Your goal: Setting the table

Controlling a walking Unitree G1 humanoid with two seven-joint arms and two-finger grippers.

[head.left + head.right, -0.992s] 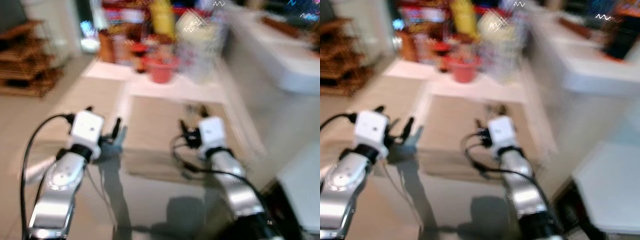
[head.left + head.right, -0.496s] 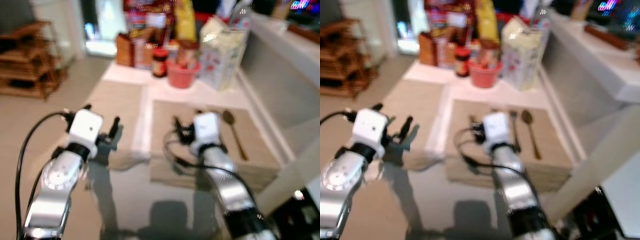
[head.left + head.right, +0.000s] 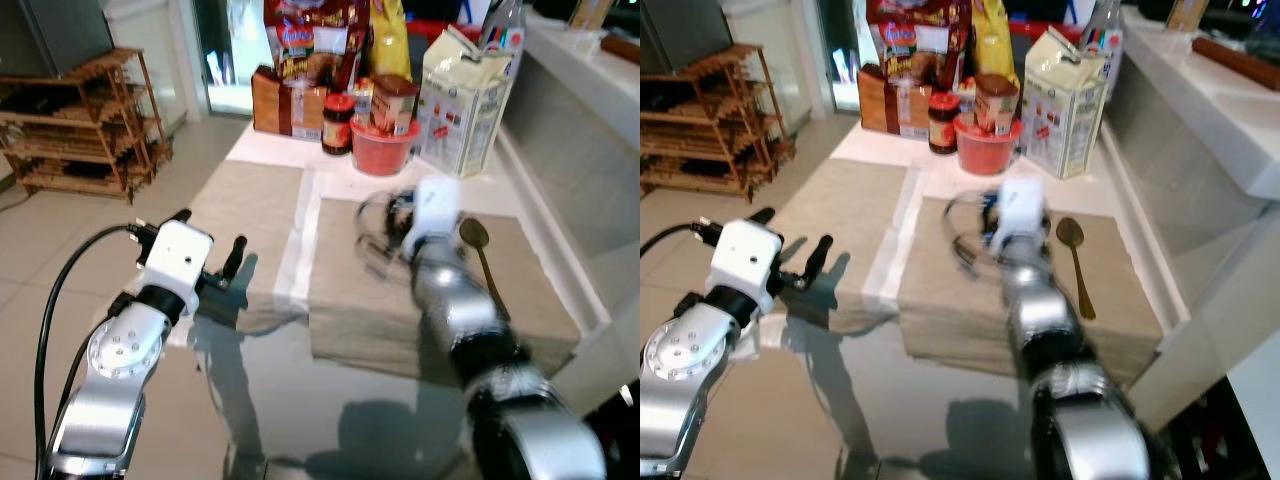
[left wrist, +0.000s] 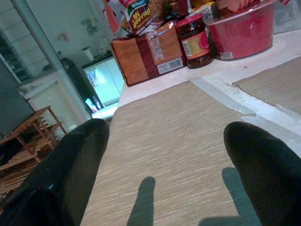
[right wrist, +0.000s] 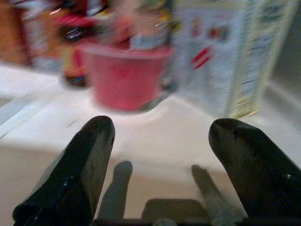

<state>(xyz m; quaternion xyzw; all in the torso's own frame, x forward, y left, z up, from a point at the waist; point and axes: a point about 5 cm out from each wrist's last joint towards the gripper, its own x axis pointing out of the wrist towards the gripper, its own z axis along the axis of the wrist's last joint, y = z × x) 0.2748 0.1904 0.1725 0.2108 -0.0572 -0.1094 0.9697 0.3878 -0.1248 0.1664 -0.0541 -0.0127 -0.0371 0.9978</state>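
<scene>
Two beige placemats lie side by side on the glass table, the left placemat (image 3: 245, 205) and the right placemat (image 3: 350, 290). A brown spoon (image 3: 484, 268) rests on the right mat near its right edge. My left gripper (image 3: 208, 235) hovers open over the near part of the left mat, also seen as the left gripper (image 4: 167, 134) with nothing between its fingers. My right arm is blurred over the far end of the right mat, just left of the spoon. The right gripper (image 5: 162, 127) is open and empty, pointing at a red bowl (image 5: 124, 73) and a milk carton (image 5: 225, 52).
At the table's far end stand a red bowl (image 3: 380, 150), a jar (image 3: 338, 130), a milk carton (image 3: 458, 100), boxes and snack bags. A wooden shelf (image 3: 80, 120) stands on the floor at left. A white counter (image 3: 1230, 110) runs along the right.
The view has swung and sharpened. My right arm has reached forward past the spoon's bowl toward the red bowl. The left arm holds its pose.
</scene>
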